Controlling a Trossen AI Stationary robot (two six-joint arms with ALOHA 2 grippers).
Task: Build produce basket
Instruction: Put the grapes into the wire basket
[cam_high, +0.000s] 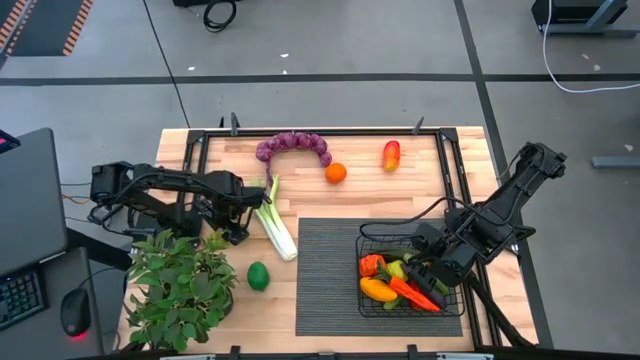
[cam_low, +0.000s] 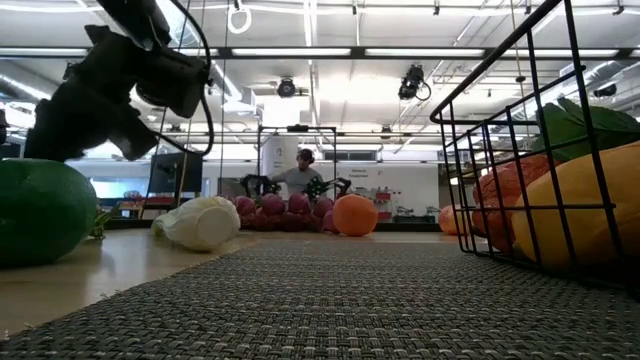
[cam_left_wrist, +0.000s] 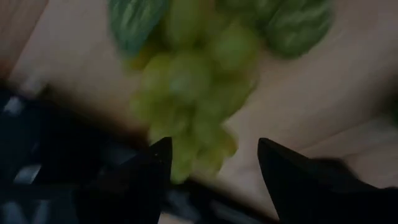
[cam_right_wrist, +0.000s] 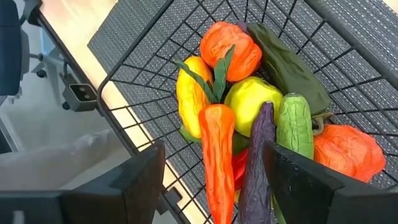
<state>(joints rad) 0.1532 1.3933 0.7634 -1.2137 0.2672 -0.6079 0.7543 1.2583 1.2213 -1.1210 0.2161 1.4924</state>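
My right tool (cam_right_wrist: 214, 171) hangs directly over the basket (cam_high: 372, 244), fingers parted and holding nothing. The basket sits on the ribbed mat (cam_high: 325, 270) at the right side of the tabletop (cam_high: 300, 170). It already holds a carrot (cam_right_wrist: 219, 155), an eggplant (cam_right_wrist: 258, 162), a cucumber (cam_right_wrist: 295, 127), a yellow-green fruit (cam_right_wrist: 252, 102), a yellow pepper (cam_right_wrist: 188, 90) and two orange pieces, packed close and leaning on one another. The carrot and eggplant lie on top of the pile, directly beneath my open fingers, which I judge consistent with a piece just set down there; no grip is in effect.

My left tool (cam_left_wrist: 211, 168) is at the left side of the tabletop, near the potted plant (cam_high: 180, 285), with its fingers apart. Its wrist view shows a bunch of green grapes (cam_left_wrist: 199, 87) lying on the wood just ahead of the fingertips, one fingertip overlapping the bunch's lower end. I judge this a line-up for the next pick, not yet a hold.

Outstanding produce on the tabletop: purple grapes (cam_high: 292, 146) along the far edge, an orange (cam_high: 336, 172) beside them, a red-and-yellow pepper (cam_high: 391, 154) further right, a leek (cam_high: 274, 220) near my left tool, and a green lime (cam_high: 258, 276) beside the plant. The task is roughly half complete in my assessment.
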